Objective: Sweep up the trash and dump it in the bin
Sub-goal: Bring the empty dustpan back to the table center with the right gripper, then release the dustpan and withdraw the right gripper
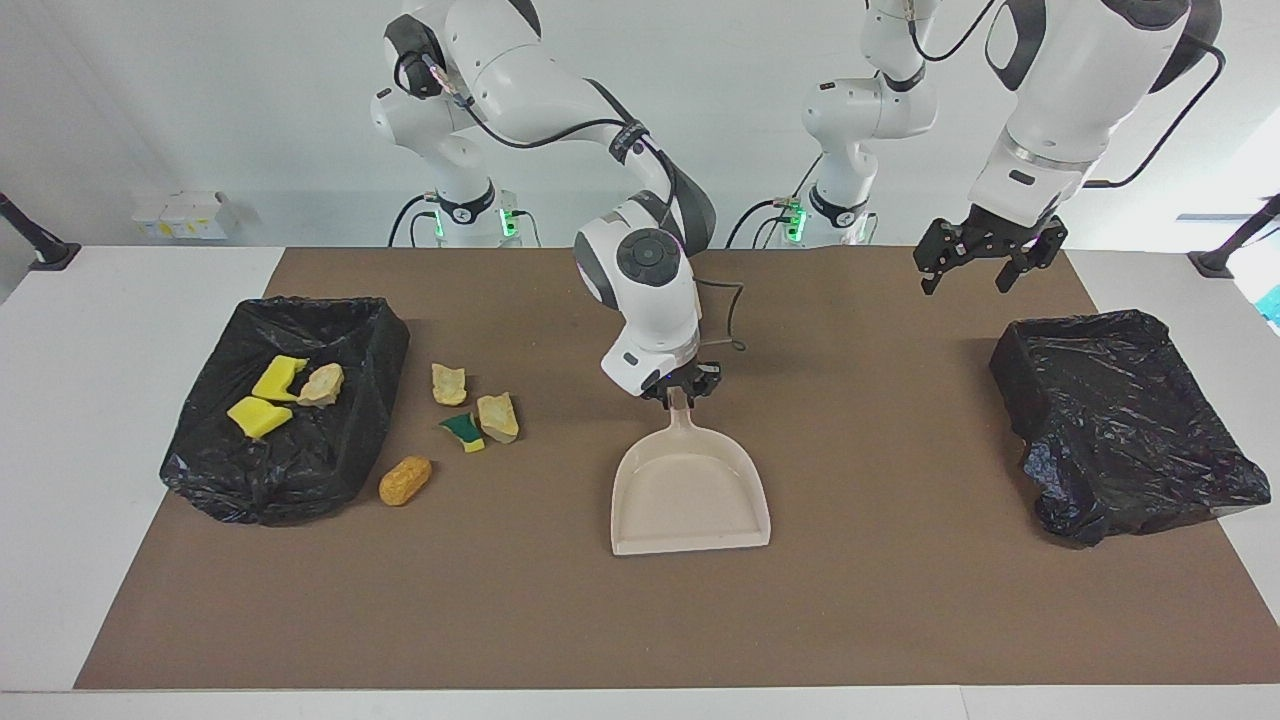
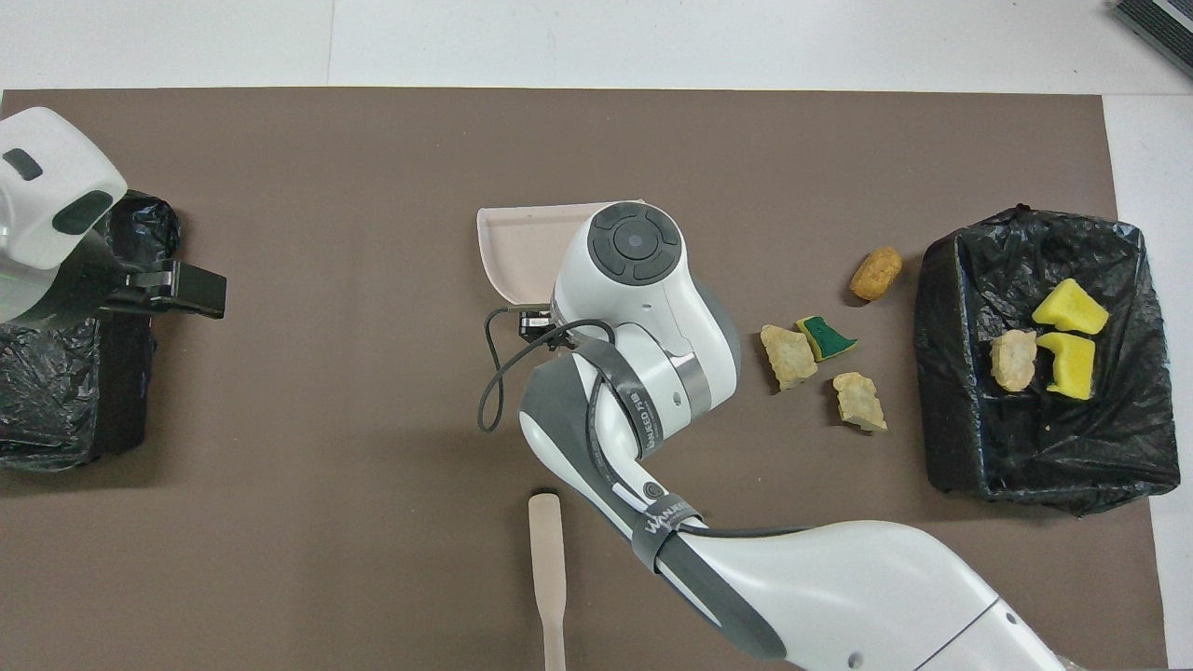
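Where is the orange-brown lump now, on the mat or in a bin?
The orange-brown lump lies on the mat, beside the bin at the right arm's end.

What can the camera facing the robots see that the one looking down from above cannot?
Only the facing view shows the whole dustpan lying flat and the right pincer at its handle; from above, the right arm covers both. It also shows the left pincer open, up over the mat.

Only the overhead view shows the brush handle lying near the robots.

Both show three scraps in the bin at the right arm's end, four loose scraps beside it, and the other bin.
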Tool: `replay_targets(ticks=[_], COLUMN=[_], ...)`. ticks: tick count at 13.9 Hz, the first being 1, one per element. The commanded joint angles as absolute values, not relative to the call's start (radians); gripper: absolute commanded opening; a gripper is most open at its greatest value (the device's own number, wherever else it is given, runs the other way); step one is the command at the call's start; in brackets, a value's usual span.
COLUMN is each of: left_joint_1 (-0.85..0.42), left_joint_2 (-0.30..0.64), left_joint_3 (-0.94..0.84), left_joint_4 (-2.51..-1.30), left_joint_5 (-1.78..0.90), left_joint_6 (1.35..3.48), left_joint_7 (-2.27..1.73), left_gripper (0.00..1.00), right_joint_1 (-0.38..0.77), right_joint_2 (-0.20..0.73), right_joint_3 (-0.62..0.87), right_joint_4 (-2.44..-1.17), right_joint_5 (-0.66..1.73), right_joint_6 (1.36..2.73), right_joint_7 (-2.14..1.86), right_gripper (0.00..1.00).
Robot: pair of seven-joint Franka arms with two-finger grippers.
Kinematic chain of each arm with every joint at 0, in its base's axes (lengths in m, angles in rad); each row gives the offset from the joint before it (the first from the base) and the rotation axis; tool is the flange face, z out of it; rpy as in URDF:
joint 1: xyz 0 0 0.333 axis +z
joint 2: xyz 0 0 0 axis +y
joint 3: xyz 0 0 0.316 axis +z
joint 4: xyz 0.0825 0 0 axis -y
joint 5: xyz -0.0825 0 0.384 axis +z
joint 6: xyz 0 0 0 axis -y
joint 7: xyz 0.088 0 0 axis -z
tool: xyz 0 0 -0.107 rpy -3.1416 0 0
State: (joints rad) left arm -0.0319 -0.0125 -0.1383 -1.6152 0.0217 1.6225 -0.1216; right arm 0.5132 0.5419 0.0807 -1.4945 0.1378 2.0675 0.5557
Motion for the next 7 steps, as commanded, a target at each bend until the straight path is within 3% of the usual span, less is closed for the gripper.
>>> replay_targets(ticks=[1, 3, 7], left_joint_1=[-0.021, -0.021, -0.021], left_joint_2=[-0.011, -0.011, -0.014], left_joint_3=[-0.146, -0.146, -0.146], left_joint_4=[-1.605, -1.605, -1.605], left_joint_5=[0.037, 0.037, 0.038], left_joint_6=[1.611, 1.608, 1.608], left_joint_7=[-0.112, -0.113, -0.118], left_gripper=[1.00, 1.00, 1.00], right_joint_1=[0.512, 0.512, 0.532], right_joint_2=[0.485, 0.430, 0.198], right_joint_3=[0.087, 0.089, 0.089], right_joint_4=[-1.517, -1.534, -1.782], right_joint_5=[0.153, 0.170, 0.172], right_joint_6=[2.030, 1.920, 1.876], right_joint_7=[0.561, 0.572, 0.565], right_gripper=[1.00, 1.00, 1.00])
